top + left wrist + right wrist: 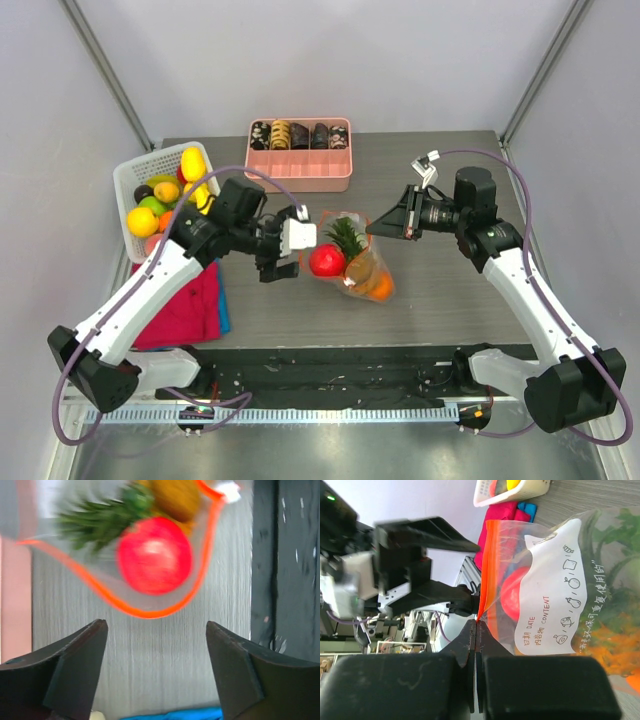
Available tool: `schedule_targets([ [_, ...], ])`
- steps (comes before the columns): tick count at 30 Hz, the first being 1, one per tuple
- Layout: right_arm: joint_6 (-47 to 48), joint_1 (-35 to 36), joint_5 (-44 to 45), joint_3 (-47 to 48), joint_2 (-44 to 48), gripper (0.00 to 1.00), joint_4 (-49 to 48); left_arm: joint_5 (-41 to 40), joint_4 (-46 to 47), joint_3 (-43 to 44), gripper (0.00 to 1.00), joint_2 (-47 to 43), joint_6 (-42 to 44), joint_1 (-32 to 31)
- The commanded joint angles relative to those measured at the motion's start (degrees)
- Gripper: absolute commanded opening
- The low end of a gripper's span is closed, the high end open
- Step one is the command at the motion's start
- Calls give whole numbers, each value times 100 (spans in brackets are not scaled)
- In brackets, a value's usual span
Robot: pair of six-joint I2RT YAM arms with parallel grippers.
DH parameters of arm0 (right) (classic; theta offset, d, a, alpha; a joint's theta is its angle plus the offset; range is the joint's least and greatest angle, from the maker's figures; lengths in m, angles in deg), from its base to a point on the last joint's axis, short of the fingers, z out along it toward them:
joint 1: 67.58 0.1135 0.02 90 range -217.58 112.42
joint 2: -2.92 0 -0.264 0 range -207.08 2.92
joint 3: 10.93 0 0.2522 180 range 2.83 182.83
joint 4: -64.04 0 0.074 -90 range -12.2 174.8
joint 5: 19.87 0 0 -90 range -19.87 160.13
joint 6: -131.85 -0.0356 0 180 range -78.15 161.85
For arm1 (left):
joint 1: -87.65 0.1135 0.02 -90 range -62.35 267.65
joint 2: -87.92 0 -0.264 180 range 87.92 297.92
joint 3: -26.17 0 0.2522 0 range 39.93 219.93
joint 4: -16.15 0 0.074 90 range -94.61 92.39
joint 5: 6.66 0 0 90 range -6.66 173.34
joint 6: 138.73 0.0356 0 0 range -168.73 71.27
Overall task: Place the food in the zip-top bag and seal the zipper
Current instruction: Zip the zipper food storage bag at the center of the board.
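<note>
Left pincer (156,630) hangs wide open, gripping nothing, just short of the zip-top bag (352,262) held up over mid-worktop (460,290). Inside: 1 glossy round red fruit (326,260) and a knobbly pineapple (364,262). The film looks thin, crinkly and slippery, so I'd say the stiffer orange zipper (487,565) is the place to grip. Right pincer (476,627) is clamped tight on that strip.

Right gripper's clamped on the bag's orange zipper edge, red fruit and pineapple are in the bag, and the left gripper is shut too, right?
No: the left gripper is open, jaws wide apart and empty, as the left wrist view shows. The right gripper is clamped on the zipper, with the red fruit and pineapple in the zip-top bag.
</note>
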Motion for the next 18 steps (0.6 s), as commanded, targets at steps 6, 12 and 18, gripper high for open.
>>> schedule_targets([
  [6, 133, -11, -557, 71, 71, 1, -448, -228, 247, -527, 62, -63, 2347, -518],
  [12, 151, -2, -627, 71, 9, 1, -448, -430, 458, -711, 52, 60, 2866, -694],
  [18, 160, 33, -680, 106, -43, 1, -439, -483, 503, -808, 46, 183, 3121, -826],
])
